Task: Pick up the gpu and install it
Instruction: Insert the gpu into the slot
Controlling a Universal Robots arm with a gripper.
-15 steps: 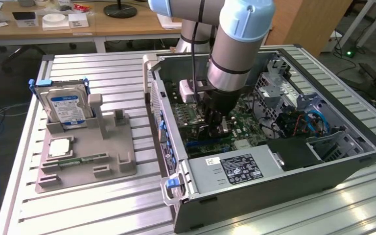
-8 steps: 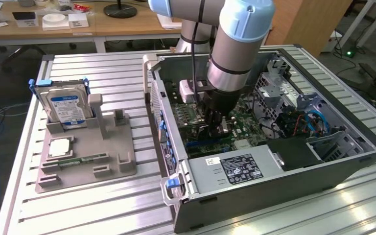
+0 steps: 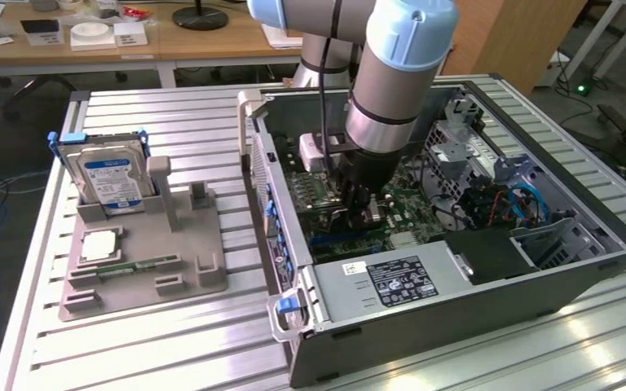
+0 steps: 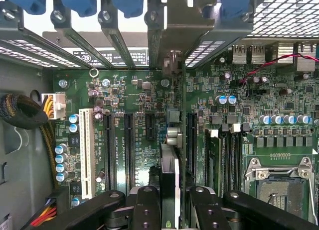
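A ribbed metal counter [image 3: 160,342] fills the foreground of an office room, with wooden desks behind it. On the counter lies an open desktop computer case [image 3: 574,277], its green motherboard [image 3: 411,204] exposed. Toward the exterior view's left of the case sits a grey parts tray [image 3: 182,285] with a silver hard drive [image 3: 110,179] bearing a blue label standing upright in one of its holders. The robot arm [image 3: 394,73] reaches straight down into the case. In the wrist view, the claw [image 4: 170,202] is partly closed, its black fingers [image 4: 144,205] pressed against either side of the gpu [image 4: 169,177], which it holds upright and edge-on. The card hangs directly between the fingers, just above the motherboard's row of long black expansion slots [image 4: 128,145], in line with the metal bracket openings [image 4: 169,36] at the case's rear wall.
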